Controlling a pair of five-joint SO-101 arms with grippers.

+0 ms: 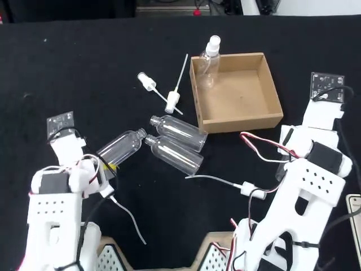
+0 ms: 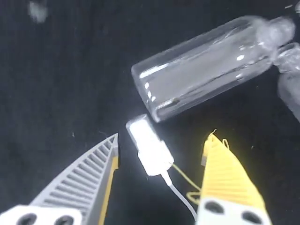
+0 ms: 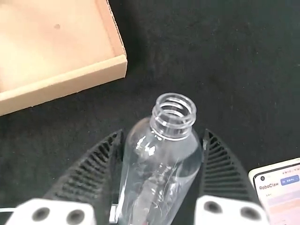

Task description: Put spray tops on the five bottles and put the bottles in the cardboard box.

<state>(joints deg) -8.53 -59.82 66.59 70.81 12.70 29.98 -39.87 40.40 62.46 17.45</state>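
Claw of the left arm (image 2: 162,138) stands wide open low over the black worktop (image 2: 61,70), its grey and yellow fingers either side of a white spray top with a thin dip tube (image 2: 149,151), which neither finger grips; just beyond lies a clear capless plastic bottle on its side (image 2: 206,70), its neck close to those of the farther capless bottle (image 1: 180,131) and the nearer capless bottle (image 1: 175,154), which lie side by side; claw of the right arm (image 3: 162,136) is closed on a clear bottle with an open threaded neck (image 3: 161,159), black fingers against both its sides, near the shallow brown cardboard box (image 3: 61,65); in a far corner of the box a clear bottle fitted with a white spray top (image 1: 210,59) stands upright; a small loose spray top (image 1: 148,82) and a loose long-tubed spray top (image 1: 174,101) lie beside the box; a fourth spray top (image 1: 248,188) lies by the right arm.
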